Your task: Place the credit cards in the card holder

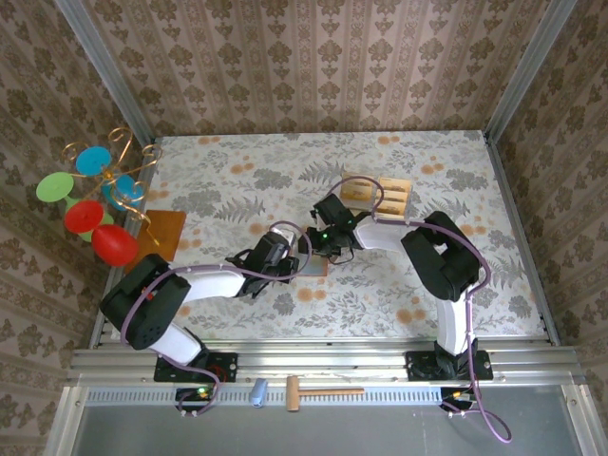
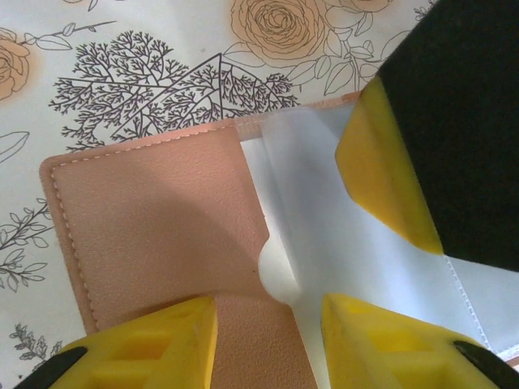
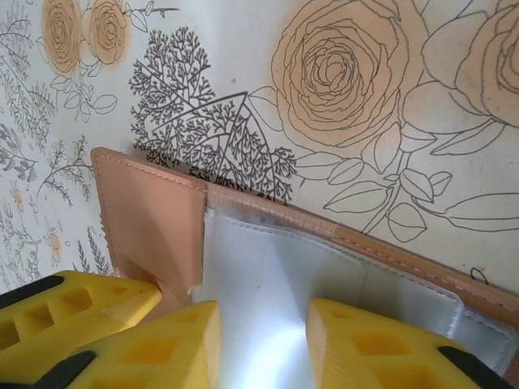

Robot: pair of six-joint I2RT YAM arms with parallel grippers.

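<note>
The card holder [image 2: 154, 219] lies open on the flowered tablecloth, pink leather pocket on the left and clear plastic sleeve [image 2: 357, 267] on the right. My left gripper [image 2: 268, 324] hovers low over its fold, open, with nothing between the fingers. My right gripper [image 3: 263, 332] is open too, straddling the clear sleeve [image 3: 276, 275] of the card holder [image 3: 154, 211]. From above, both grippers [image 1: 290, 256] [image 1: 318, 242] meet over the card holder [image 1: 318, 268] at mid-table. A tan tray with compartments lies behind the right arm. One right finger [image 2: 389, 178] reaches into the left wrist view.
An orange-brown board [image 1: 160, 233] lies at the left edge beside a gold wire ornament with coloured discs [image 1: 95, 195]. A wooden mallet [image 1: 318, 390] and a small blue cylinder [image 1: 257, 391] rest on the front rail. Patterned walls close in on three sides.
</note>
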